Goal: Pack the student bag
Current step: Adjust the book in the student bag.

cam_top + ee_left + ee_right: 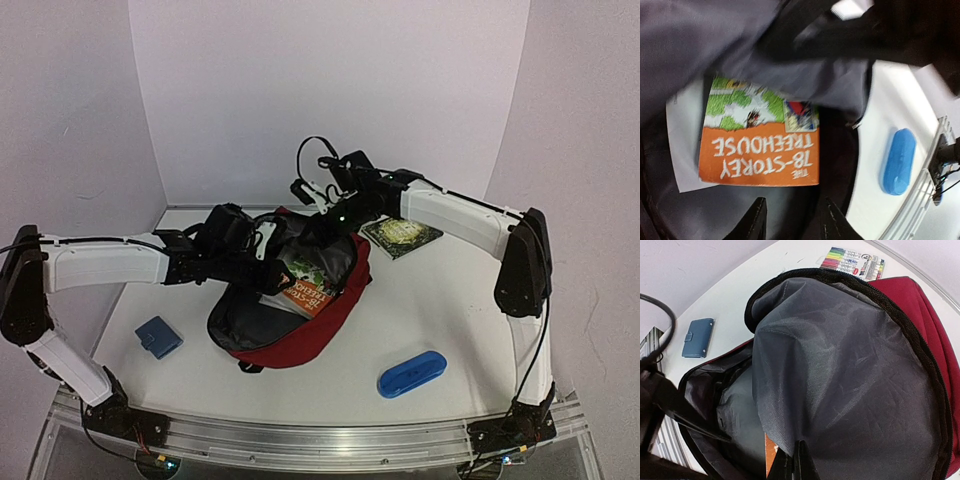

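The student bag (300, 342) is a dark red backpack lying open in the middle of the table, its grey lining (840, 370) showing. Inside lies an orange and green book (760, 155), "The 78-Storey Treehouse", on a white sheet (682, 150). My left gripper (794, 220) hovers inside the bag mouth just short of the book, its fingers apart with nothing between them. In the top view the left gripper (262, 245) is near the middle of the bag's mouth. My right gripper (794, 462) is shut on the lifted grey-lined flap, at the bag's far edge (328, 213).
A blue oblong case (411, 373) lies near the front right edge. A small blue wallet (158, 337) sits front left. A dark green square item (401, 235) lies under the right arm. A pack of coloured markers (852, 262) lies beyond the bag.
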Robot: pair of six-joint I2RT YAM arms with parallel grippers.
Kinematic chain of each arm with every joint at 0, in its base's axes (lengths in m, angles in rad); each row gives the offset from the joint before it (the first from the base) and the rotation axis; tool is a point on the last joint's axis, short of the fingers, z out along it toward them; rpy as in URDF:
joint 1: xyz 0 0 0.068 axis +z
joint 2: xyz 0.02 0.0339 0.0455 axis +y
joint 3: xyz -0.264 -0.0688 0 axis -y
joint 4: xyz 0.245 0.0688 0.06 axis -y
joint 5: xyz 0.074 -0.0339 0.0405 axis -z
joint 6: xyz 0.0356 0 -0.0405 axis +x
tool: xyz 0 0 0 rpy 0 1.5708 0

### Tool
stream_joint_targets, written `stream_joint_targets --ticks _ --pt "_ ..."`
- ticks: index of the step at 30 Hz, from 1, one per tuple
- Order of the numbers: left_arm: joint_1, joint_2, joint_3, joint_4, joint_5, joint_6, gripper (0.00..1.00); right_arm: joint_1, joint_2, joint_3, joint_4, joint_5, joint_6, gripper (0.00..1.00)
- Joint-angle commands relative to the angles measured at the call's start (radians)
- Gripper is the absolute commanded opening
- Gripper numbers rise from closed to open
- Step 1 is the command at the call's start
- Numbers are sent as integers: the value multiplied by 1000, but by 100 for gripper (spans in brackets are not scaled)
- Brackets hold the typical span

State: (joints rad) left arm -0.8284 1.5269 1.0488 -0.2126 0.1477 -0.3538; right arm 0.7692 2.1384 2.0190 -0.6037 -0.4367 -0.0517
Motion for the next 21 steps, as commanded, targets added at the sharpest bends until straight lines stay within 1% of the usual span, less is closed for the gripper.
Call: stream_joint_targets --ticks 1,5,7,11,16,18,21 --pt "-10 51 -36 -49 -43 56 29 5 -84 10 35 -36 7 0" --pt "-55 91 -32 -68 -38 87 20 5 -85 8 35 -34 4 0" --pt "-75 104 -41 -64 -51 85 18 5 -85 6 36 -35 5 0" --pt "-84 173 -18 2 -91 75 18 5 -88 -7 36 -47 13 0" --pt "-97 339 144 68 -116 80 18 5 -95 -30 38 -61 29 0" --pt "-100 373 191 89 -125 74 18 5 -102 -41 38 -68 34 0" --pt "-103 365 211 132 -135 59 19 5 -113 -62 38 -73 38 0"
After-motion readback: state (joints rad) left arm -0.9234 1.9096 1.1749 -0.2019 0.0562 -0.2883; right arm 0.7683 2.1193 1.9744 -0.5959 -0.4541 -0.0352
